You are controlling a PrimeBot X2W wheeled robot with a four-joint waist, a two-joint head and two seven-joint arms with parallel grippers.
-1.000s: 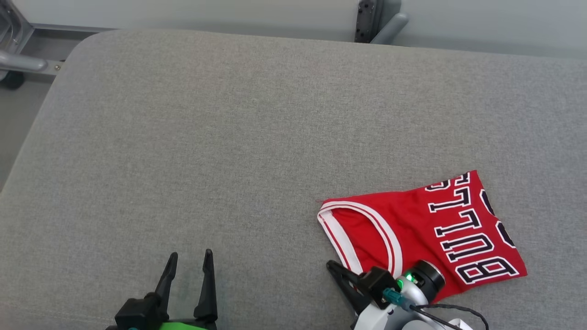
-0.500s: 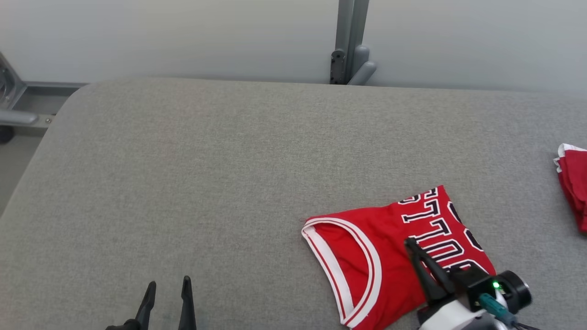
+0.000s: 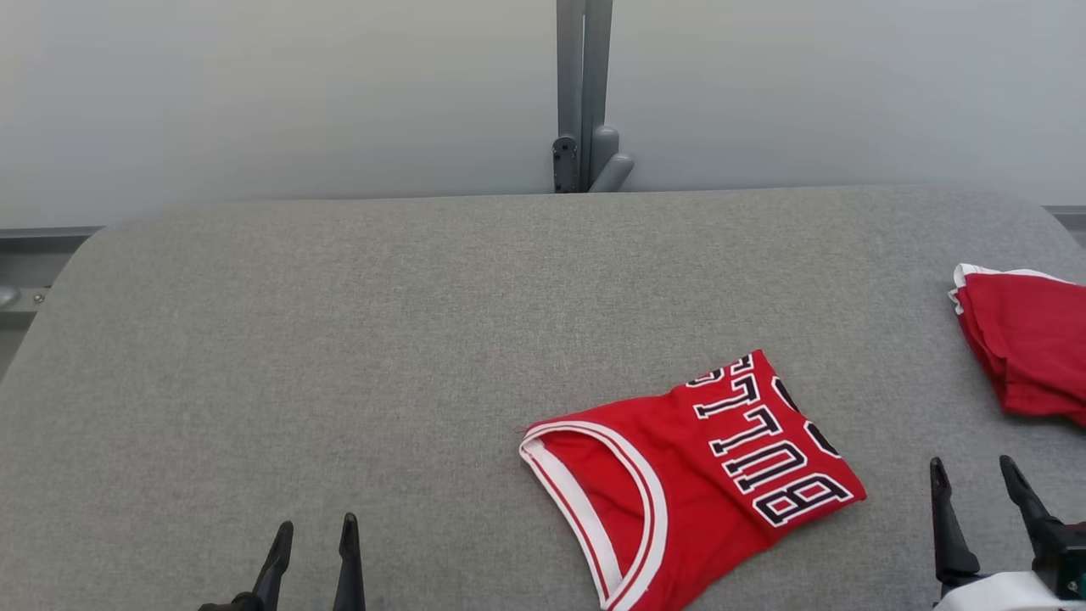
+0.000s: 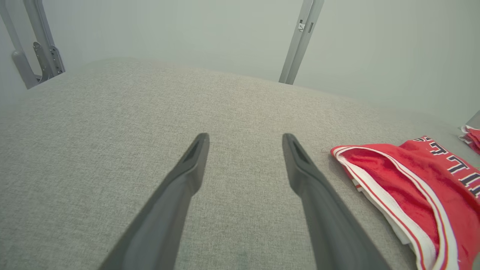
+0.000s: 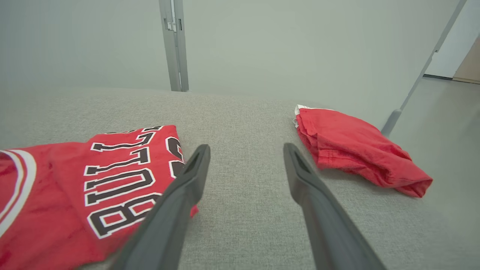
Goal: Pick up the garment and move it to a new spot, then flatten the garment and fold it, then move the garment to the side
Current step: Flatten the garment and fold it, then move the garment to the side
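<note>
The garment (image 3: pixel 679 492), a red jersey with white trim and black lettering, lies folded on the grey padded table (image 3: pixel 339 339) right of centre near the front edge. It also shows in the left wrist view (image 4: pixel 412 180) and the right wrist view (image 5: pixel 75 187). My right gripper (image 3: pixel 971 462) stands open to the right of the jersey, apart from it, holding nothing (image 5: pixel 246 146). My left gripper (image 3: pixel 316 523) is open at the lower left over bare table (image 4: pixel 244 137), well left of the jersey.
A second red garment (image 3: pixel 1027 348) lies bunched at the table's right edge, ahead and right of my right gripper (image 5: pixel 352 150). A grey metal post (image 3: pixel 581 93) rises behind the table against a pale wall. The table's left half is bare fabric.
The right gripper opened, let go of the jersey and drew back to its right. The head camera tilted up, bringing the second red garment into view. The left gripper stayed open.
</note>
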